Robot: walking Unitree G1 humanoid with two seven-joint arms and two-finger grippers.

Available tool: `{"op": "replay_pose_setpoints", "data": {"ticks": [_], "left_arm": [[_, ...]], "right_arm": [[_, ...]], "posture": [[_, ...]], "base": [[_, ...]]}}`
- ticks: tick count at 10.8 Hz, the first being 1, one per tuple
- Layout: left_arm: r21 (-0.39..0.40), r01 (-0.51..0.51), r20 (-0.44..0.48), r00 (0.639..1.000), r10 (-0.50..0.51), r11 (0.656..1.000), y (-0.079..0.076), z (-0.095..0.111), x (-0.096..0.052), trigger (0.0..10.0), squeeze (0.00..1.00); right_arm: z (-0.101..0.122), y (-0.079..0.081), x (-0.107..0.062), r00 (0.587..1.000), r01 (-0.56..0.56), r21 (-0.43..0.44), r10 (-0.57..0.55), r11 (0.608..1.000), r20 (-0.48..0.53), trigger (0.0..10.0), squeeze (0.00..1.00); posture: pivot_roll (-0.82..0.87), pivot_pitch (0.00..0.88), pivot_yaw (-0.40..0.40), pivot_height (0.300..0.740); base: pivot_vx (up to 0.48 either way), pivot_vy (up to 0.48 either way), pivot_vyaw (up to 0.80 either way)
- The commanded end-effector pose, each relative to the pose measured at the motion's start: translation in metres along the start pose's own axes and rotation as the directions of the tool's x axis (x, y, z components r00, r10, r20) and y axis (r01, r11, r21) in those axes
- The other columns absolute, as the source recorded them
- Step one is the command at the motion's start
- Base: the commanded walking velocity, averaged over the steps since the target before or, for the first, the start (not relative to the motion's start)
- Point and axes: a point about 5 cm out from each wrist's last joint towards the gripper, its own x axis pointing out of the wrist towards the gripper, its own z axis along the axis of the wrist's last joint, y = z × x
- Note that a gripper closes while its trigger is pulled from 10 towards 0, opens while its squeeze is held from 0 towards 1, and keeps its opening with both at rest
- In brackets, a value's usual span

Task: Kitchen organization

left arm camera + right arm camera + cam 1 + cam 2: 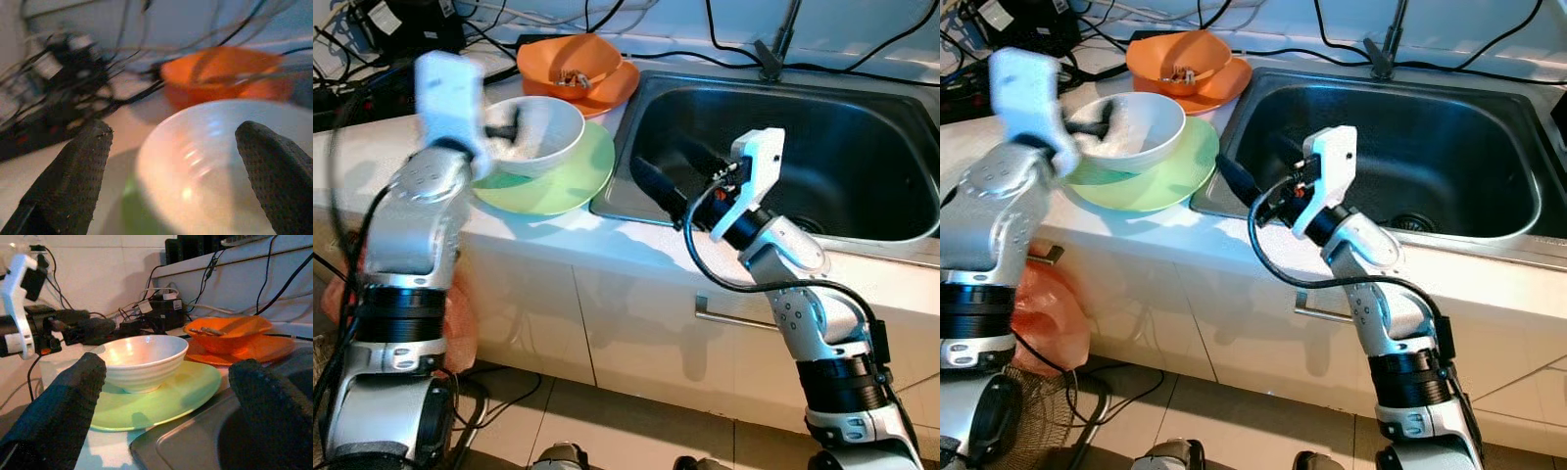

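1. The white bowl (536, 133) sits upright on the green plate (570, 181), on the counter (636, 240) just beside the sink (783, 157), on its left side.
2. The left gripper (507, 127) is at the bowl's rim on the side away from the sink. In the left wrist view its two fingers (73, 181) are spread wide with the bowl between and ahead of them. That view is blurred, so whether a finger touches the rim I cannot say.
3. The right gripper (661, 191) hangs over the sink's near left corner, pointing toward the bowl. Its fingers (63, 411) are also spread and hold nothing.
4. The relation that matters: the bowl lies straight ahead of the left gripper and almost within its fingers, while the right gripper stands clear of it across the plate. The left arm is plainly the nearer one.
5. Behind the bowl, farther from the sink's front edge, an orange bowl (570, 61) rests on an orange plate (612, 86), with small items inside it.
6. A round bowl has no long axis, so pinching the rim looks like the likely hold.
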Motion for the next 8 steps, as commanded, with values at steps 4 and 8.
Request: {"op": "replay_pose_setpoints", "data": {"ticks": [4,8], "left_arm": [[-0.112,-0.154,-0.169,0.976,0.134,0.982,0.022,-0.029,0.004,10.0,0.0],[-0.226,-0.132,-0.151,0.984,0.1,0.965,0.019,-0.015,0.02,10.0,0.0]], "right_arm": [[0.002,0.01,-0.003,0.997,-0.067,-0.003,0.067,0.998,-0.023,10.0,0.0],[0.002,0.015,-0.005,0.996,-0.081,-0.004,0.08,0.997,-0.025,10.0,0.0]], "posture": [[0.13,0.105,0.045,0.74],[0.12,0.106,0.058,0.74]], "base": [[0.0,0.0,0.0],[0.0,0.0,0.0]]}}
